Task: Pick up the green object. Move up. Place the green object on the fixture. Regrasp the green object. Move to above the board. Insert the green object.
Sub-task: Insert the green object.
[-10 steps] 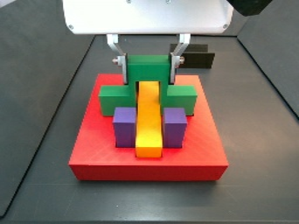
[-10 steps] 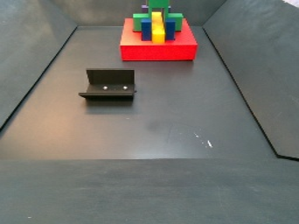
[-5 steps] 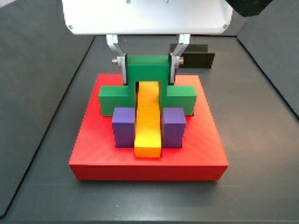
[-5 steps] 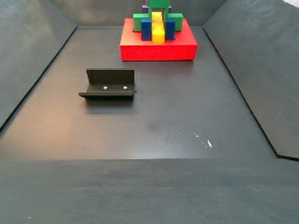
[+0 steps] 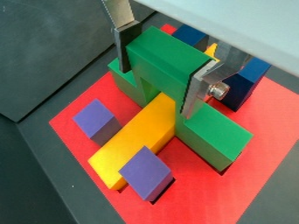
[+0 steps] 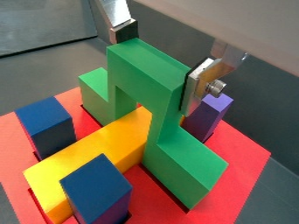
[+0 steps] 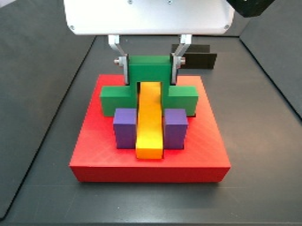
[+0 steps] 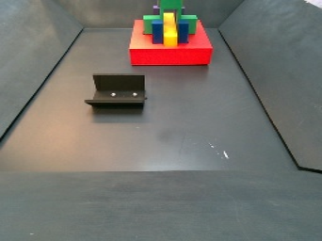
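Wrist views both show my gripper (image 5: 163,61) closed on the green object (image 5: 176,92), a silver finger (image 5: 124,35) flat against each side of its tall central block. The piece straddles the yellow bar (image 5: 138,140) at the middle of the board (image 5: 251,171), its side arms low against the red surface. I judge this to be the insert step, nearly finished. To do it well I should press straight down, keep the block square to the slot, and open only once both arms sit flush; any tilt could jam it against the bar.

A side view shows the fixture (image 8: 119,91) empty, well apart from the board toward the floor's left edge. Neither wrist view shows it. Wrist views, though, reveal the blue cubes (image 6: 47,127) behind the green arms, hidden in one side view.
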Available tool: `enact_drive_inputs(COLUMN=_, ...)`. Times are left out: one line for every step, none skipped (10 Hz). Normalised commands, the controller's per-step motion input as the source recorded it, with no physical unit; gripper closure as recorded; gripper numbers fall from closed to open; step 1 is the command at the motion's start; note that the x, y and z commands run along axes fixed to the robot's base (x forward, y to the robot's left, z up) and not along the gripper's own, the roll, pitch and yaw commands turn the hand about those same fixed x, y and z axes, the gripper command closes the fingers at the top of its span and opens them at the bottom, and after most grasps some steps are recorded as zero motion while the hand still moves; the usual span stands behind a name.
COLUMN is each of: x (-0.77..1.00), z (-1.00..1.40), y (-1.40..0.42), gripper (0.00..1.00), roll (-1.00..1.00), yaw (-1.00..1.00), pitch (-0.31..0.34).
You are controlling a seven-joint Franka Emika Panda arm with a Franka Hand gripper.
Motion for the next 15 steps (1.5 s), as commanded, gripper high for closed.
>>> enact_drive_inputs(x=0.00, z=0.00, y=0.00, gripper=1.00, roll=0.17, yaw=0.00, pitch=0.000)
enact_drive_inputs(x=-0.02, z=0.00, y=0.00, gripper=1.00, roll=0.14, yaw=0.00, pitch=0.000)
enact_drive_inputs(x=0.00, z=0.00, y=0.00, gripper=1.00, roll=0.21, yaw=-0.03, pitch=0.000)
enact_drive_inputs(x=-0.06, z=0.00, y=0.00, gripper=1.00, roll=0.18, yaw=-0.02, pitch=0.000)
enact_drive_inputs(x=-0.05, z=0.00, y=-0.02, gripper=1.00, roll=0.14, yaw=-0.01, pitch=-0.007)
enact_drive_inputs(x=0.01, z=0.00, y=-0.10, gripper=1.00, roll=0.20, yaw=0.00, pitch=0.000)
enact_drive_inputs(x=0.20, z=0.00, y=-0.13, gripper=1.00, roll=0.26, yaw=0.00, pitch=0.019)
enact_drive_inputs(x=0.11, z=-0.01, y=-0.15, gripper=1.00, roll=0.26, yaw=0.00, pitch=0.004)
enact_drive_inputs(x=0.05, z=-0.04, y=-0.14, gripper=1.00, roll=0.23, yaw=0.00, pitch=0.000)
enact_drive_inputs(x=0.03, z=-0.06, y=-0.11, gripper=1.00, roll=0.23, yaw=0.00, pitch=0.000)
enact_drive_inputs(x=0.07, z=-0.03, y=-0.06, gripper=1.00, roll=0.21, yaw=0.00, pitch=0.000)
enact_drive_inputs(x=0.08, z=-0.06, y=-0.04, gripper=1.00, roll=0.21, yaw=0.00, pitch=0.000)
enact_drive_inputs(x=0.09, z=-0.16, y=0.00, gripper=1.00, roll=0.18, yaw=0.00, pitch=0.000)
enact_drive_inputs(x=0.13, z=-0.23, y=0.00, gripper=1.00, roll=0.13, yaw=0.00, pitch=0.000)
enact_drive_inputs(x=0.07, z=-0.25, y=0.00, gripper=1.00, roll=0.08, yaw=0.00, pitch=0.000)
